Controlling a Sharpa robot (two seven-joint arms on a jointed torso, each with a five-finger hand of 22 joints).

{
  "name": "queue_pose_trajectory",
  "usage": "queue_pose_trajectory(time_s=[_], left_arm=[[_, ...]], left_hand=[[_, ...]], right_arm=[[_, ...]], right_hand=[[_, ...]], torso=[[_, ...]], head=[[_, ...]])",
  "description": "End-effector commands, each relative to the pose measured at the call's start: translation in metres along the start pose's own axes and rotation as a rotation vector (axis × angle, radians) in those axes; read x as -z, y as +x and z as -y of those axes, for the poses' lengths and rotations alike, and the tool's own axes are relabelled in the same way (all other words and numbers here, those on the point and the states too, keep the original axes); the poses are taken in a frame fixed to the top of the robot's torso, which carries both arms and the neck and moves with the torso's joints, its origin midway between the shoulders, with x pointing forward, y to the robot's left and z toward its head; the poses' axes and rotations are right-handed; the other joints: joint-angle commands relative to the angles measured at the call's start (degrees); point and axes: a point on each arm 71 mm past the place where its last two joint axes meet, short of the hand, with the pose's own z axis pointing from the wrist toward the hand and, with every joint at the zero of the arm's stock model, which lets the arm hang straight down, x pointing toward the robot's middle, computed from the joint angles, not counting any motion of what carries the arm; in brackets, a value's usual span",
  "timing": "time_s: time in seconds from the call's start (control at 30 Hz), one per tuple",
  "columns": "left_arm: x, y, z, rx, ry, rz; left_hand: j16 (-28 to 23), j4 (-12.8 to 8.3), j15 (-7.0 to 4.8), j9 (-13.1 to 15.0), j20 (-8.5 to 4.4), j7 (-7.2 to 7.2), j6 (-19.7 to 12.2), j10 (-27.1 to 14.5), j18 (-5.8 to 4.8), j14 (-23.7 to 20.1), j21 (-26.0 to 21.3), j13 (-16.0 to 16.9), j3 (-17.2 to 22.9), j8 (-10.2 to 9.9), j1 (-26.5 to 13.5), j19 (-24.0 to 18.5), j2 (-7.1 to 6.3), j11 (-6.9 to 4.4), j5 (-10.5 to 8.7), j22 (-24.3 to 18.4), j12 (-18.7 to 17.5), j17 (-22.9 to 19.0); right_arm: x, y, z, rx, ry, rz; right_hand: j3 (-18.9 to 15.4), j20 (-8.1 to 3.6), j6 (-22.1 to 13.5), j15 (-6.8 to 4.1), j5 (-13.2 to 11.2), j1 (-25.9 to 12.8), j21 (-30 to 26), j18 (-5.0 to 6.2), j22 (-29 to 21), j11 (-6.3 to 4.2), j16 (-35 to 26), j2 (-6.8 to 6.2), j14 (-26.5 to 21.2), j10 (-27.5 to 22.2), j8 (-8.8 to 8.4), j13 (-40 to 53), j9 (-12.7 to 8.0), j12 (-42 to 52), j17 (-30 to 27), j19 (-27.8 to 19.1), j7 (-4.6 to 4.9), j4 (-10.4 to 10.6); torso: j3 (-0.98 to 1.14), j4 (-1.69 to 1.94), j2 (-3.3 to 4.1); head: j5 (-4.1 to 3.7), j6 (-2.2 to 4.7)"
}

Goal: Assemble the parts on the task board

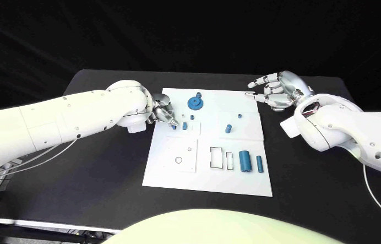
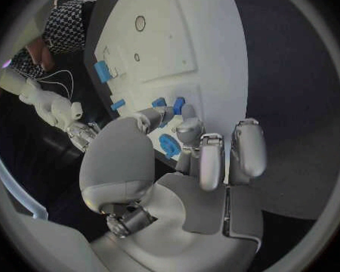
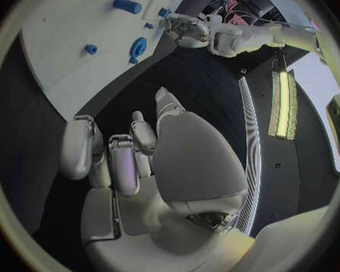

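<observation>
Nearest the head camera, at the near end of the task board (image 1: 208, 183), two blue cylinders (image 1: 245, 161) lie side by side, the thicker one just beside a pair of rectangular slots and the thinner one (image 1: 260, 164) on its outer side. They sit well apart from both hands, toward the robot from each.

On the black bench (image 1: 103, 167) the white board lies between the two arms. The left hand (image 1: 163, 113) reaches over the board's left edge, fingers curled downward with their tips close to a small blue peg (image 1: 174, 126) and a second one (image 1: 184, 126) just beyond the fingertips. In the left wrist view the fingers (image 2: 204, 157) bend toward these blue pieces (image 2: 169, 145), but whether a tip actually pinches one I cannot tell; the contact is hidden by the fingers themselves.

Past the left hand, toward the far end of the board, a blue gear-like disc (image 1: 195, 102) with a small knob stands on the plate. Another little blue peg (image 1: 228, 128) stands out in the middle of the board, between the two hands, and a tiny blue piece (image 1: 239, 114) sits beyond it.

The right hand (image 1: 275, 91) hovers off the far right corner of the board, over the bench, fingers loosely curled and spread, holding nothing. From the right wrist view its fingers (image 3: 113, 160) hang above bare black bench, with the board (image 3: 72, 48) and the blue disc (image 3: 137, 47) ahead of the fingertips.
</observation>
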Motion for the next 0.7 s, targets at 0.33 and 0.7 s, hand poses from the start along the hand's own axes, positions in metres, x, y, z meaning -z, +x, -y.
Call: queue_pose_trajectory(time_s=[0.33, 0.7], left_arm=[[-0.0008, -0.0002, -0.0021, 0.003, 0.0, 0.002], [0.0019, -0.0054, -0.0027, 0.049, 0.015, 0.059]], left_hand=[[-0.32, 5.51, -0.15, -0.86, 0.11, 0.44, 0.53, -0.71, -0.34, 5.46, -0.64, -0.4, -9.56, -0.88, 0.12, 0.4, -1.02, 0.22, -1.07, -0.31, -0.12, 13.11], [-0.41, 7.62, 0.02, -1.52, 0.19, 0.64, 0.65, -0.93, -0.29, 5.42, -0.86, -0.7, -15.57, -1.48, -1.09, 0.36, 0.57, 0.44, -10.07, -0.44, -0.21, 12.97]], right_arm=[[0.0002, 0.0006, -0.0007, 0.003, -0.011, -0.007], [0.0004, 0.0008, -0.0005, 0.001, -0.013, -0.006]], right_hand=[[0.28, -0.17, 0.12, -0.41, 0.18, -0.36, -0.25, 0.57, 4.42, -0.04, -0.22, 0.1, 3.73, -0.22, 0.35, -0.02, -0.08, -0.28, 6.24, -0.28, -0.08, 0.09], [0.26, -0.17, 0.07, -0.41, 0.19, -0.55, -0.36, 0.59, 4.39, -0.03, -0.25, 0.13, 3.73, -0.22, 0.36, -0.03, -0.12, -0.27, 6.21, -0.31, -0.08, 0.1]], torso=[[-0.02, 0.0, -0.05], [-0.05, -0.07, 0.0]], head=[[-0.05, 0.11], [-0.48, 0.45]])
